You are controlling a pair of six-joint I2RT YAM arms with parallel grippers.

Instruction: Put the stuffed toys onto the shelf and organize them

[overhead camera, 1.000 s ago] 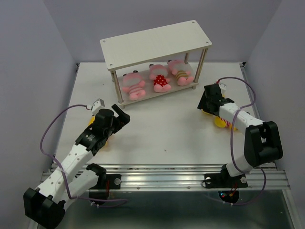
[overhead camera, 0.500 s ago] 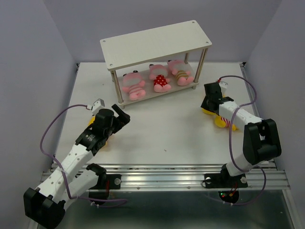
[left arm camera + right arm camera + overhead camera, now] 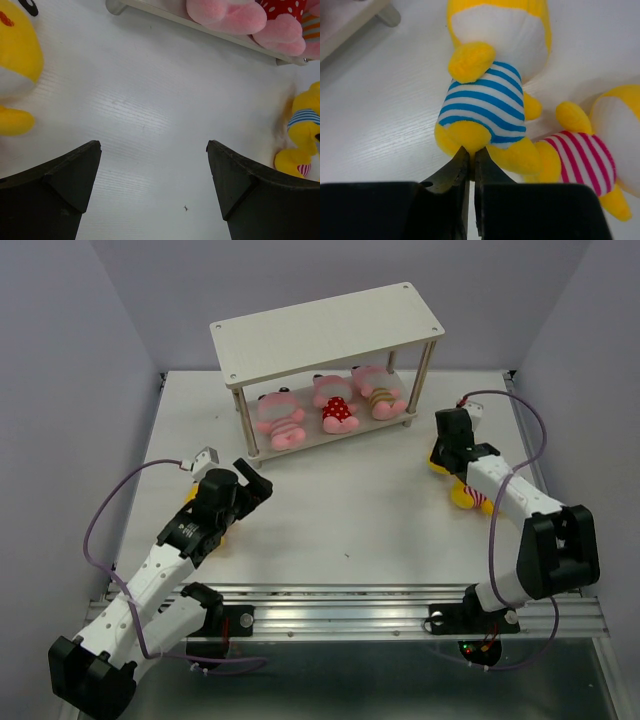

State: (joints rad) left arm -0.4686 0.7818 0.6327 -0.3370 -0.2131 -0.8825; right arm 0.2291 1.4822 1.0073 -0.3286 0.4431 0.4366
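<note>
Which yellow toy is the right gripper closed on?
The blue-striped yellow toy, pinched at its bottom edge by the right gripper; the pink-striped yellow toy lies beside it.

White counter point(image 3: 330, 515), faintly ribbed, evenly lit with soft shadows. Boxed in by pale lilac walls point(image 3: 60, 330) left, back and right. Grooved metal rail point(image 3: 340, 598) along near edge.

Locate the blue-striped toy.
In the top view, the blue-striped toy lies right of the shelf, beside the pink-striped toy, its bottom pinched by the right gripper.
</note>
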